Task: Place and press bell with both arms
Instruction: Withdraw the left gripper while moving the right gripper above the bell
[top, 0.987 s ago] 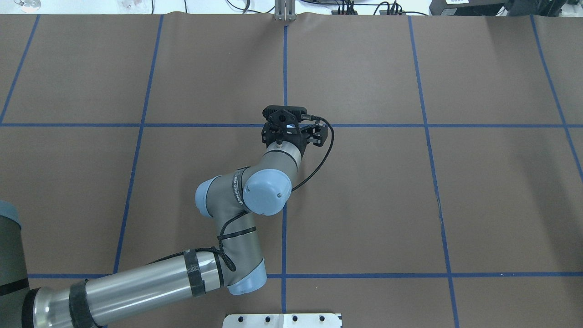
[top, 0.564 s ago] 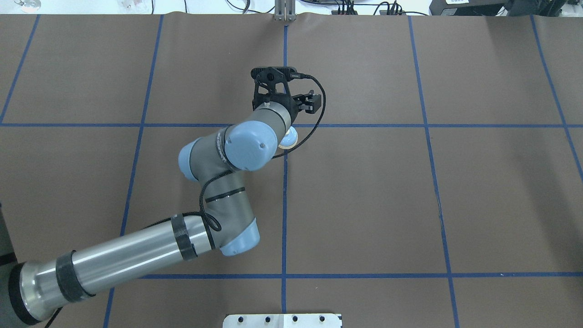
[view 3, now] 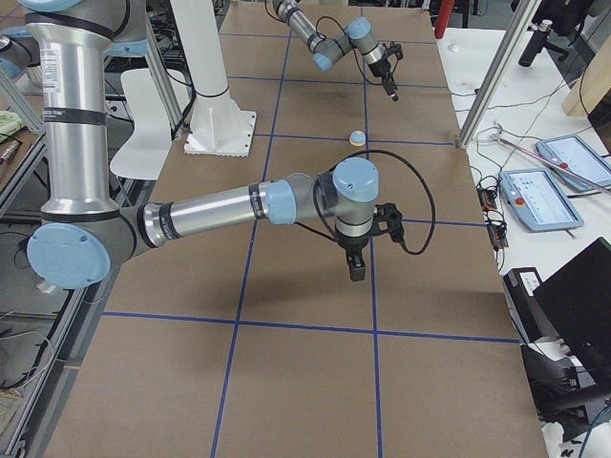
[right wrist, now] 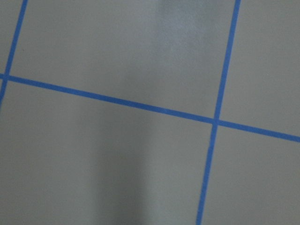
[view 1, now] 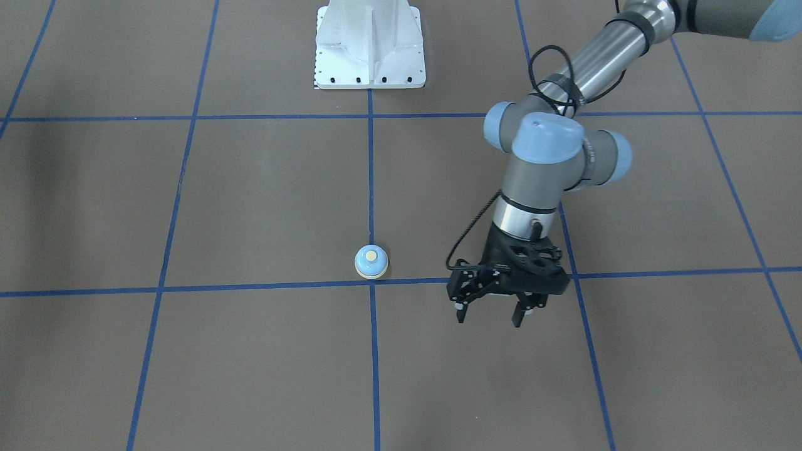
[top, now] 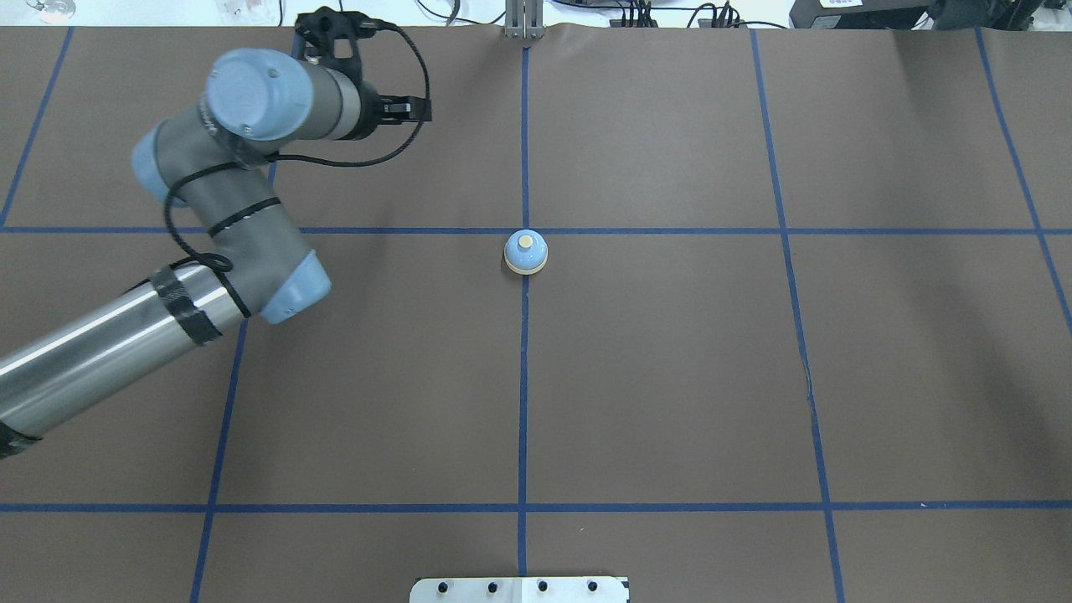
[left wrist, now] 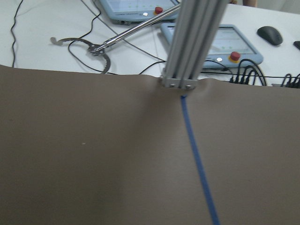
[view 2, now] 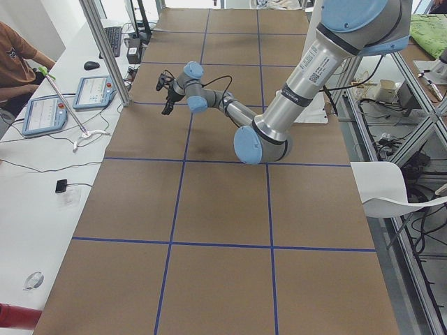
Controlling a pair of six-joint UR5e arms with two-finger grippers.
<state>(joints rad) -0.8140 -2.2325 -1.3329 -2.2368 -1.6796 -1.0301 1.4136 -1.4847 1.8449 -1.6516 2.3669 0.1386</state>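
Table [top: 670,377]: brown mat with a blue tape grid [top: 523,377]. Left arm [top: 226,218] is bent out over the mat's far left part. Right arm [view 3: 220,205] stretches over the near end in the right-side view. Left gripper [view 1: 489,321] has its jaws spread wide with nothing between them, and sits apart from the bell. Right gripper [view 3: 355,267] — opening cannot be told. Bell [top: 526,251] — upright, alone, button up, on the grid's centre line just robot-side of a crossing.
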